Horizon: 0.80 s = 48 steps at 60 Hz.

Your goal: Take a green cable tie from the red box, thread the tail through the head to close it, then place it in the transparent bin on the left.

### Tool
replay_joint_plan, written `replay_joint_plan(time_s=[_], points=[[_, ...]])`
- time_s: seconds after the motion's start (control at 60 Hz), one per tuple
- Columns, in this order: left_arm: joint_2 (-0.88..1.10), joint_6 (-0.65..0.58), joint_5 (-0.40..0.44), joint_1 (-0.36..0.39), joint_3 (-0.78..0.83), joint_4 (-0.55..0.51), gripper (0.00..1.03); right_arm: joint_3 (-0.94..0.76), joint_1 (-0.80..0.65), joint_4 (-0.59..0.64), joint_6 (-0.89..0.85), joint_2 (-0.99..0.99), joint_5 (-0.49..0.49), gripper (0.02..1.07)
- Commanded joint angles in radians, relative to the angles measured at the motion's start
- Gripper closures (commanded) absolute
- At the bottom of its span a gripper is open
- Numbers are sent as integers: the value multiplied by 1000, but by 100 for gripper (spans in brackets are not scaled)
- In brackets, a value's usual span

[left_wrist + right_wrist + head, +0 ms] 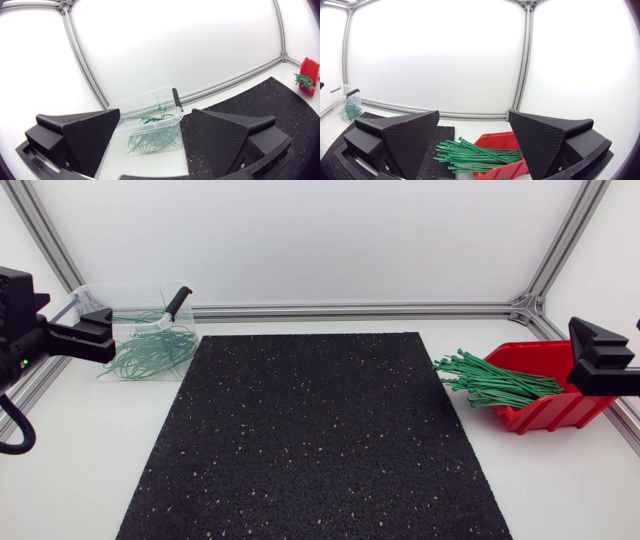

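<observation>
While both arms sit at the frame's side edges, green ties [495,383] lie in the red box [555,418], right.
Left gripper [156,114] spread, empty, by bin [130,296] upper left with looped ties [150,352]; right gripper [474,115] spread, empty, by red box.

Lab test cell: white panels [300,240] in aluminium framing [350,310]
</observation>
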State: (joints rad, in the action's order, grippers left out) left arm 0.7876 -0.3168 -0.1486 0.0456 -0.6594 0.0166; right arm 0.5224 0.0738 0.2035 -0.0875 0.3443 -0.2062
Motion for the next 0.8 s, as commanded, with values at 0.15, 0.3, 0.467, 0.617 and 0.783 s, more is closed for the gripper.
replay_joint_plan(time_s=[0.15, 0.3, 0.467, 0.617, 0.783], points=[[-102, 74, 7, 19, 107, 16, 4, -135, -23, -56, 1, -83, 44, 6], [-175, 99, 7, 40, 182, 51, 4, -214, -33, -86, 18, -137, 77, 6], [-261, 113, 6, 51, 270, 112, 4, -298, -44, -118, 37, -193, 112, 6], [-327, 132, 18, 44, 325, 112, 4, -374, -54, -147, 54, -244, 144, 6], [-410, 166, 42, 28, 385, 89, 4, -457, -65, -179, 73, -300, 179, 6]])
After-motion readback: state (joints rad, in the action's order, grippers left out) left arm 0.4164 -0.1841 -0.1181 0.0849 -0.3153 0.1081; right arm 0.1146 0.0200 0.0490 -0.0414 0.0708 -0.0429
